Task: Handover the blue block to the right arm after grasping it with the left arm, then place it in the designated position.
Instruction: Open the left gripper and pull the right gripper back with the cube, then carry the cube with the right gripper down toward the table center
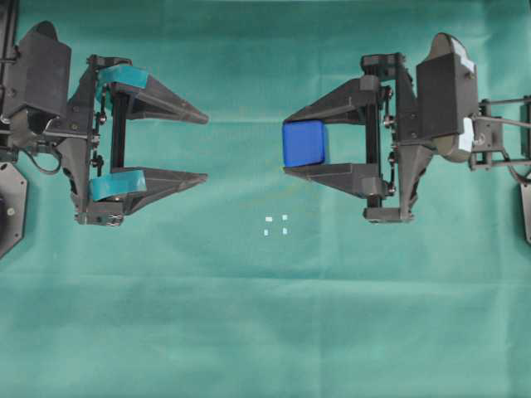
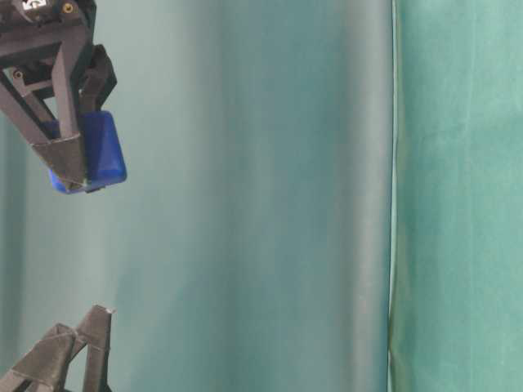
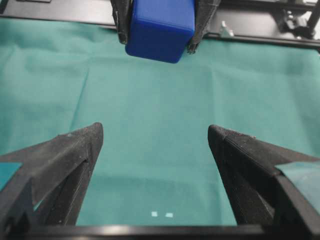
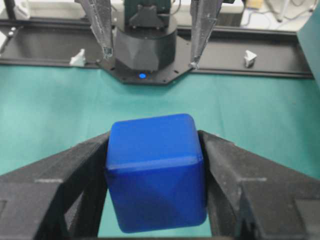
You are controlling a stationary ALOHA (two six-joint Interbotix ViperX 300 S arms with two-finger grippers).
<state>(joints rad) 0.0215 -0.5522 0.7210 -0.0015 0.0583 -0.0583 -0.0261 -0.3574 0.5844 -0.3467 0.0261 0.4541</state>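
The blue block point(image 1: 304, 143) sits clamped between the plain black fingers of my right gripper point(image 1: 287, 146), which is shut on it. In the right wrist view the cube point(image 4: 155, 175) fills the gap of that gripper point(image 4: 155, 136), with green cloth visible beneath it. My left gripper point(image 1: 207, 148), with teal tape bands, faces it from the left, wide open and holding nothing, a short gap away. From the left wrist the block point(image 3: 160, 27) shows ahead of the spread left gripper point(image 3: 155, 129). The designated position point(image 1: 276, 225), tiny white marks, lies on the cloth nearer the front, between both grippers.
Green cloth point(image 1: 265, 332) covers the whole table. The left arm's base point(image 4: 145, 47) and a black rail point(image 4: 280, 60) run along the far edge in the right wrist view. Arm mounts stand at the left point(image 1: 12, 207) and right point(image 1: 524, 207) edges.
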